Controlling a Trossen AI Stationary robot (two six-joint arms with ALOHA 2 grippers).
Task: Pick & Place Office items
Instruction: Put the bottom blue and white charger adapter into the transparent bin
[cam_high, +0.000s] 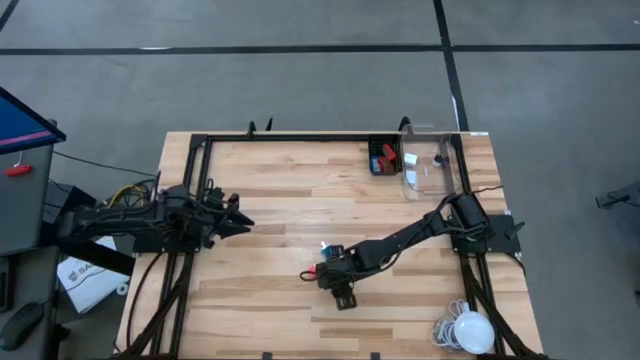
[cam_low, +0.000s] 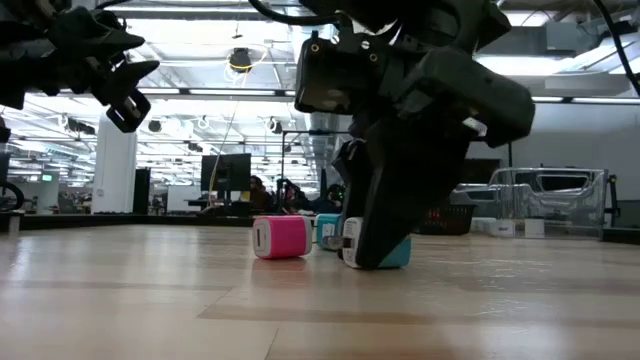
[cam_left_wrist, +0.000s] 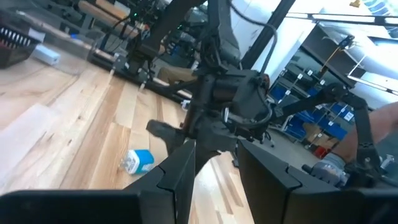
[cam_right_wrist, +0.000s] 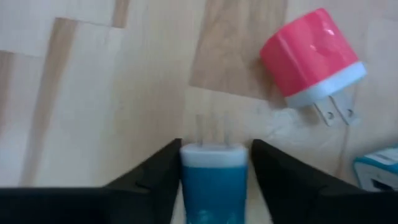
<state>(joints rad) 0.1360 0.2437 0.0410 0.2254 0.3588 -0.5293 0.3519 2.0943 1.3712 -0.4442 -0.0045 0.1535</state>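
My right gripper reaches down to mid-table and is shut on a blue plug-shaped office item with a white pronged face. A pink item with a white end lies on its side just beyond it. A light blue item rests on the table beside that and shows behind the pink one in the low view. More red and blue pieces sit in the black tray. My left gripper hovers mostly shut above the table's left half, holding nothing. My right gripper pinches the blue item's body between its two fingers, one on each side. The fingers point down from above. The white pronged end sticks out past the fingertips. Its lower edge rests on the table.
A clear bin stands at the far right edge next to the black tray. A white ball with a coiled cable lies at the near right corner. Bare wood stretches between the two arms and toward the near edge.
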